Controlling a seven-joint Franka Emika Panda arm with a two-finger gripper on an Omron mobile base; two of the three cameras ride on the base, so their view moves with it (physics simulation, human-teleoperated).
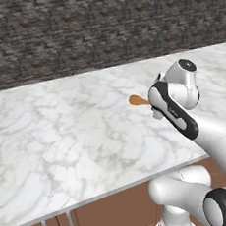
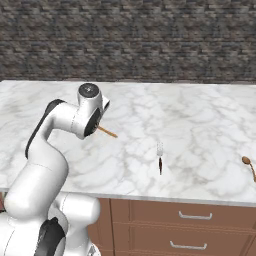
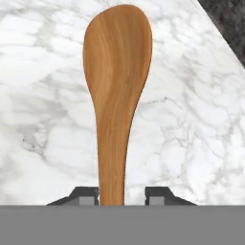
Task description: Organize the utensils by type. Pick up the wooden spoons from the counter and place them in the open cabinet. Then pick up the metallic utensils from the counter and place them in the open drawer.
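In the hand view a wooden spoon [image 3: 117, 95] runs straight up the middle of the frame, its broad bowl near the top edge and its handle dropping to the bottom, where it passes between the two dark finger tips [image 3: 86, 195]; the jaws [image 3: 122, 196] stand on either side of the handle, the left tip right against the wood and a small gap on the right, so they appear to be grasping the spoon, though firm contact on both sides cannot be confirmed. Behind it spreads the white marble surface [image 3: 43, 119], with a dark stone wall [image 3: 229, 19] in the upper right corner. In the left base view the spoon's orange-brown bowl [image 1: 137, 100] pokes out to the left of the arm's hand, right of centre, above the surface [image 1: 63, 140]. In the right base view its handle [image 2: 107, 132] slants down to the right from the hand, left of centre. Further right on the surface lies a metallic utensil with a dark handle [image 2: 160, 157], well apart from the arm, and a second wooden spoon [image 2: 248, 166] rests near the right edge of the frame. Brown drawers [image 2: 185, 225] sit below the surface's front edge.
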